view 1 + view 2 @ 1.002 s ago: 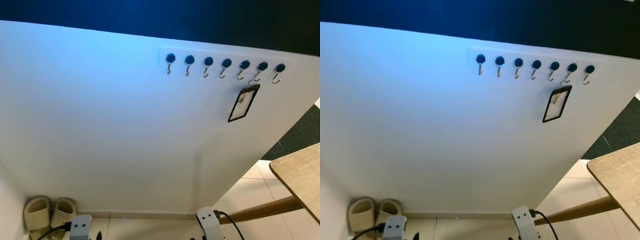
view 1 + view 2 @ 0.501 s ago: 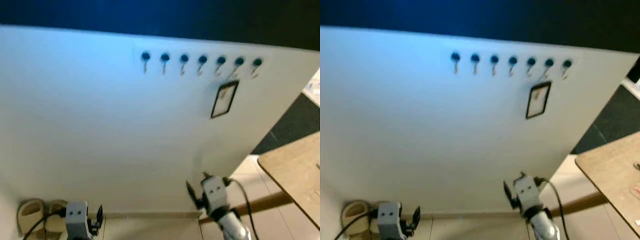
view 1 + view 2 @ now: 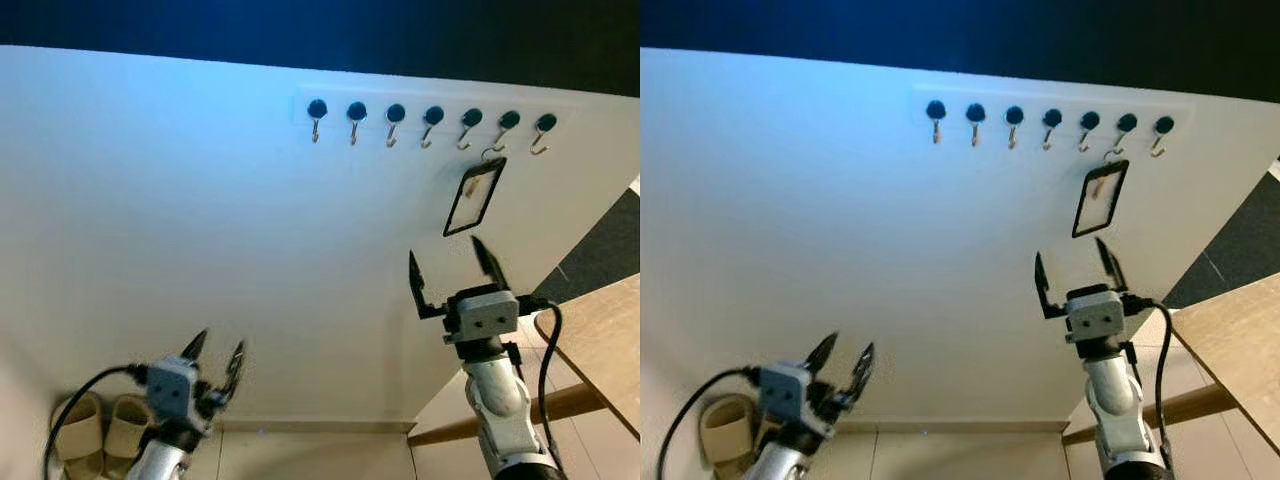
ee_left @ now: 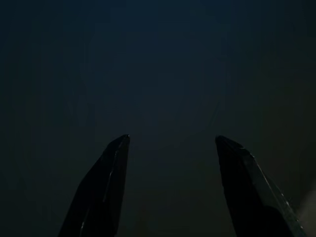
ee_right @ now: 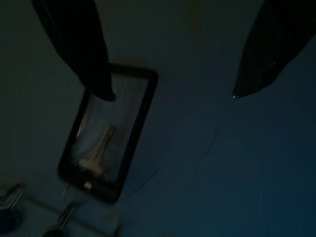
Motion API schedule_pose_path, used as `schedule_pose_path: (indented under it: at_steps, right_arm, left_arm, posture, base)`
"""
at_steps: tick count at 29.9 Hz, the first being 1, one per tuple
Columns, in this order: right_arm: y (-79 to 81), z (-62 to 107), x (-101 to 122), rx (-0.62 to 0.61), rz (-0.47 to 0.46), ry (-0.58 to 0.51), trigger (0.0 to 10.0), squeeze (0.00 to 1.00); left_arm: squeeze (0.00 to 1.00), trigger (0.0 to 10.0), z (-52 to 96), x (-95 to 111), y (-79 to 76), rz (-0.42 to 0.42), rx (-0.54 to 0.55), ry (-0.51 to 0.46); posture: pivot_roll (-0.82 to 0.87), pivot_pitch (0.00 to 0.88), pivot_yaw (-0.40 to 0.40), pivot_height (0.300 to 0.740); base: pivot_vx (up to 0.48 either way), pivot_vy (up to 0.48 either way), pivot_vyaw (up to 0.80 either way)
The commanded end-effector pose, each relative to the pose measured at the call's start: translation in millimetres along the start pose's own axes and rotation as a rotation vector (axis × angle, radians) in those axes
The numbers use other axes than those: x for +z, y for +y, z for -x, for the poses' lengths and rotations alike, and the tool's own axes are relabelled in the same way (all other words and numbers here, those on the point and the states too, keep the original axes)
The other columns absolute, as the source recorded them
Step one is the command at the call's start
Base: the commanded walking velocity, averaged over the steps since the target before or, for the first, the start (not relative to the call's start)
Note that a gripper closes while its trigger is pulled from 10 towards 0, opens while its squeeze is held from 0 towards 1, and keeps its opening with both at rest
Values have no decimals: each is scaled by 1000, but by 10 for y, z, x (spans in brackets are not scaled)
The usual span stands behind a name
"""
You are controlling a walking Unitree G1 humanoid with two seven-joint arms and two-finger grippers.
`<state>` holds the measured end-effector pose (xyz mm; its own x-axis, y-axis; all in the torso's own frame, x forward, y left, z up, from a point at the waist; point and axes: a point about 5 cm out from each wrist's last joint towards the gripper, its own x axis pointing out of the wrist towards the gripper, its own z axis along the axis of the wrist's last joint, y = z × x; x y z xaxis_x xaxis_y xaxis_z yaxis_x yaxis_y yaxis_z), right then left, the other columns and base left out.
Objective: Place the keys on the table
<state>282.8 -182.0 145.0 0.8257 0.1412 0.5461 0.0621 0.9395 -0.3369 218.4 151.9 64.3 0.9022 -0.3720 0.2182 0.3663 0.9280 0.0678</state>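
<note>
Two claws raised before a white wall. Left claw [image 3: 212, 356] lowest and nearest, down at the left, fingers parted, nothing between them; its wrist view is very dark, showing two spread black fingers [image 4: 98, 190] against dim wall. Pair of beige slippers [image 3: 100, 430] on the floor at the wall's foot, just beside and behind that arm.

Right claw [image 3: 452, 268] higher, on a silver arm with a black cable, fingers spread wide and pointing up at the wall. Nothing gripped. Wooden surface [image 3: 600, 330] at the right edge, one corner and a slanting leg visible, beside the right arm.

Farther up: the keys [image 3: 475, 196], a key inside a black-framed clear holder, hang by a ring from the sixth hook counting from the left. Holder sits just above the right claw, apart from the fingertips, slightly tilted. In the right wrist view the holder [image 5: 108, 133] lies ahead of one finger [image 5: 79, 44], key shape pale inside it.

Row of seven dark-knobbed hooks [image 3: 430, 118] on a white rail near the wall's top edge; dark area above.
</note>
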Motion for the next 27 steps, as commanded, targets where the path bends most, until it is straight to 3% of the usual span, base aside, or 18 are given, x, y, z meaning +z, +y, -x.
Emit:
schedule_pose_path:
  at_steps: [1, 4, 5, 6, 15, 27]
  right_arm:
    - [-58, -12, 10, -31, 57, 12, 10000, 1000]
    - [-89, -64, 23, -70, 105, 17, 10000, 1000]
    - [-118, -114, 33, -109, 145, 21, 10000, 631]
    - [-136, -167, 45, -138, 174, 25, 10000, 0]
    - [-104, -425, 52, -149, 215, 15, 10000, 0]
    - [75, -620, 11, -136, 241, 38, 10000, 0]
  left_arm:
    - [0, 10000, -38, 77, -77, 20, -52, -19]
    - [0, 10000, -108, 181, -116, 27, -94, -51]
    - [0, 10000, -171, 274, -157, 36, -136, -80]
    - [0, 10000, -233, 362, -205, 48, -180, -105]
    - [0, 10000, -502, 683, -397, 87, -297, -208]
    - [0, 10000, -559, 799, -442, 106, -310, -216]
  posture:
    - [64, 88, -82, 740]
    - [64, 90, -83, 740]
    - [64, 92, -82, 740]
    - [64, 92, -82, 740]
    - [58, 102, -74, 740]
    - [69, 104, -91, 740]
  base:
    - [0, 0, 0]
    - [0, 0, 0]
    - [0, 0, 0]
    - [0, 0, 0]
    - [0, 0, 0]
    - [0, 0, 0]
